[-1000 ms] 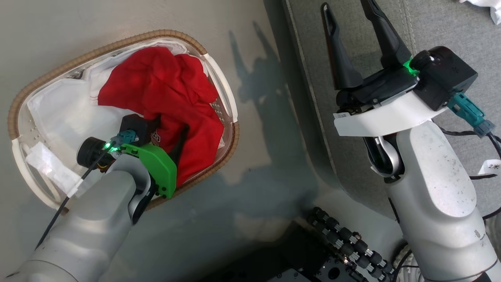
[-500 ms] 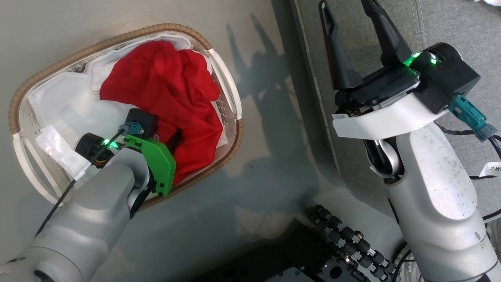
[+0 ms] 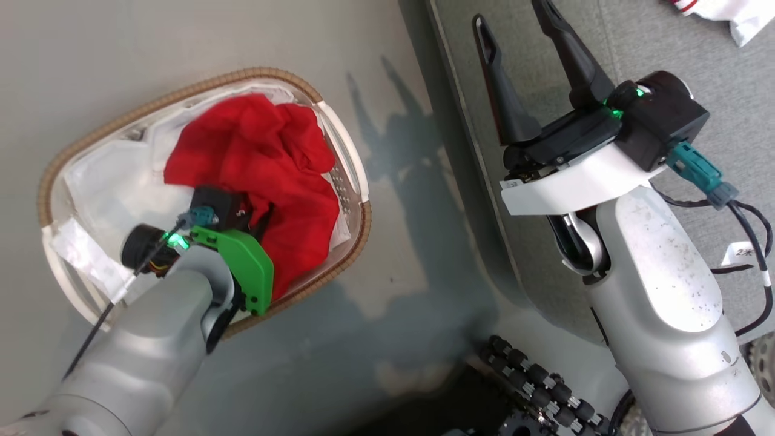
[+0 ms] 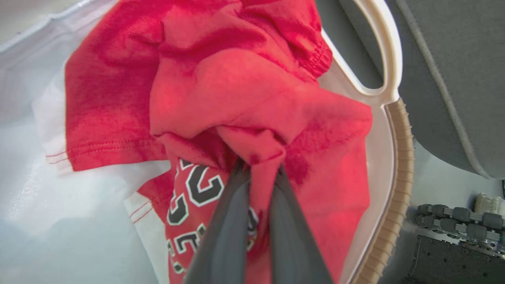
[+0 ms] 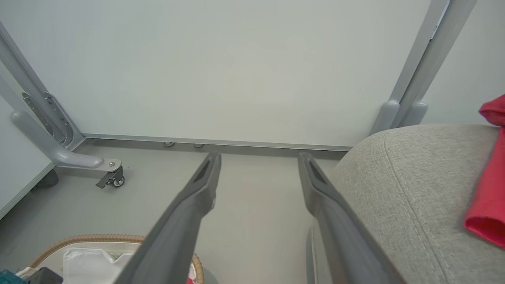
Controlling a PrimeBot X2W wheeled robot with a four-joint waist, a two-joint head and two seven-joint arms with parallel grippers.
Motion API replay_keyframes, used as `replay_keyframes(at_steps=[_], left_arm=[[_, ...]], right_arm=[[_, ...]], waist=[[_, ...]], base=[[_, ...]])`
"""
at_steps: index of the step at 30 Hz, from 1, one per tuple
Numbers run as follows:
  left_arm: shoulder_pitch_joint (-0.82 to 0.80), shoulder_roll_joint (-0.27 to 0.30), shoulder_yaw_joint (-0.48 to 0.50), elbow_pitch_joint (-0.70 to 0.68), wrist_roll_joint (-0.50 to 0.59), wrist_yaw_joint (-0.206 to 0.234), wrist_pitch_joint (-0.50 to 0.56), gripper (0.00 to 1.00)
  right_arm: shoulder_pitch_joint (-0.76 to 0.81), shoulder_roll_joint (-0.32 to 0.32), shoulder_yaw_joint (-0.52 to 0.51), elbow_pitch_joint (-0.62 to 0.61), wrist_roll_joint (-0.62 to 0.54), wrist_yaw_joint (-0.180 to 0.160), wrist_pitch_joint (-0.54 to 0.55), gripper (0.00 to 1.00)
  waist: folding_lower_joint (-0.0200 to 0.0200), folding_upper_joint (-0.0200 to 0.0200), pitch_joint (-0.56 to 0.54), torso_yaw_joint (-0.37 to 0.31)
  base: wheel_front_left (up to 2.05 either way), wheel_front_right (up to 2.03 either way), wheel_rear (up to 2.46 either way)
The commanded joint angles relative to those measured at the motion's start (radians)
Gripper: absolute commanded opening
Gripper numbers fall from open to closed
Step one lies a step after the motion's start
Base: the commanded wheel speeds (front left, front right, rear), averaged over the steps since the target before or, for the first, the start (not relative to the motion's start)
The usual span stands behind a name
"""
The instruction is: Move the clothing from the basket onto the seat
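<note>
Grey seat (image 3: 666, 36) is already holding one garment (image 5: 487, 189); I am clamping my left gripper (image 4: 259, 167) on red clothing (image 3: 272, 151) inside the basket (image 3: 365, 221), right gripper (image 3: 511, 15) hanging open.

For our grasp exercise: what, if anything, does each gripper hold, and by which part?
The left gripper is shut on a bunched fold of the red clothing, beside its lettering. The right gripper is open and holds nothing.
</note>
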Motion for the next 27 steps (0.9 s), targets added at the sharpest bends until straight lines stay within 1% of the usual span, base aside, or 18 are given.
replay_keyframes(at_steps=[1, 5, 6, 8, 13, 18, 27], left_arm=[[0.019, 0.0, -0.001, -0.003, -0.012, -0.003, -0.011, 0.0], [0.04, -0.013, 0.003, -0.013, -0.025, -0.003, -0.023, 0.0], [0.042, -0.017, 0.018, -0.031, -0.014, -0.003, -0.024, 0.0], [0.052, -0.013, 0.052, -0.056, 0.004, -0.003, -0.024, 0.0], [0.115, -0.01, 0.163, -0.126, 0.078, -0.003, -0.024, 0.0], [0.195, -0.016, 0.287, -0.199, 0.164, -0.003, -0.024, 0.0], [0.3, -0.033, 0.477, -0.343, 0.316, -0.003, -0.024, 0.0]], right_arm=[[0.014, -0.003, 0.001, 0.012, -0.007, -0.001, -0.002, 1.0], [0.025, -0.003, 0.002, 0.041, -0.03, -0.001, -0.002, 1.0], [0.03, -0.003, -0.003, 0.058, -0.046, -0.001, -0.002, 1.0], [0.035, -0.004, -0.004, 0.076, -0.054, -0.001, -0.002, 1.0], [0.058, -0.004, -0.007, 0.117, -0.072, -0.001, -0.002, 1.0], [0.091, -0.004, -0.022, 0.145, -0.076, -0.001, -0.002, 1.0], [0.164, -0.004, -0.036, 0.198, -0.108, -0.001, -0.002, 1.0]], waist=[[-0.0001, 0.0, -0.069, 0.032], [-0.0001, 0.0, -0.126, 0.066], [-0.0001, 0.0, -0.157, 0.087], [-0.0001, 0.0, -0.186, 0.103], [-0.0001, 0.0, -0.274, 0.138], [-0.0001, 0.0, -0.353, 0.165], [-0.0001, 0.0, -0.475, 0.209]], base=[[0.0, 0.0, 0.0], [0.0, 0.0, 0.0], [0.0, 0.0, 0.0], [0.0, 0.0, 0.0], [0.0, 0.0, 0.0], [0.0, 0.0, 0.0], [0.0, 0.0, 0.0]])
